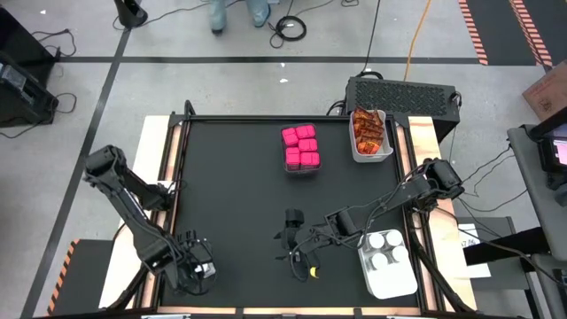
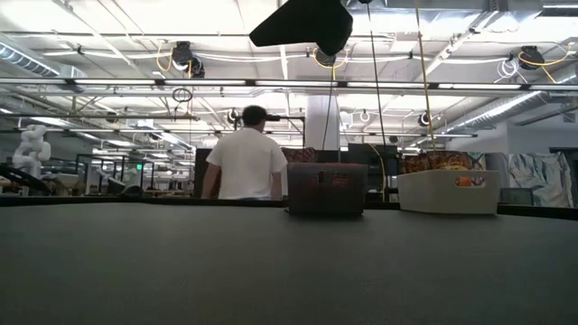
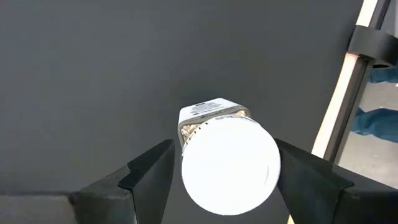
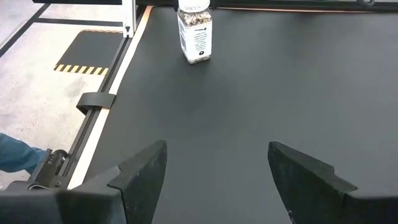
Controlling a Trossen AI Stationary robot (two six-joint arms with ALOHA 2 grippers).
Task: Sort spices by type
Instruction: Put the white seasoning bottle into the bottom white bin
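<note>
Jar: one clear jar [image 4: 194, 37] with a white lid stands at about 7 o'clock on the black table [image 1: 230, 195], near the table's edge.
Jar axis: its long axis is vertical, base flat on the mat, lid pointing straight up at the left wrist camera and printed label facing the right arm.
Left gripper: the left gripper [image 3: 224, 146] is right over that jar, one finger on each side of the lid, spread to about its width, with a sliver of mat showing beside one finger.
Right gripper: the right gripper [image 4: 214, 152] is at 6 o'clock, well above the mat, fingers wide apart and holding nothing, aimed towards 9 o'clock at the jar and well apart from it.
Pink packs: the pink packs [image 1: 301, 148] are binned at 12 o'clock.
Sachets: the orange-red sachets [image 1: 368, 131] are binned at 2 o'clock.
Sorted jars: the white-lidded jars [image 1: 388, 250] sit in the bin at 5 o'clock.
</note>
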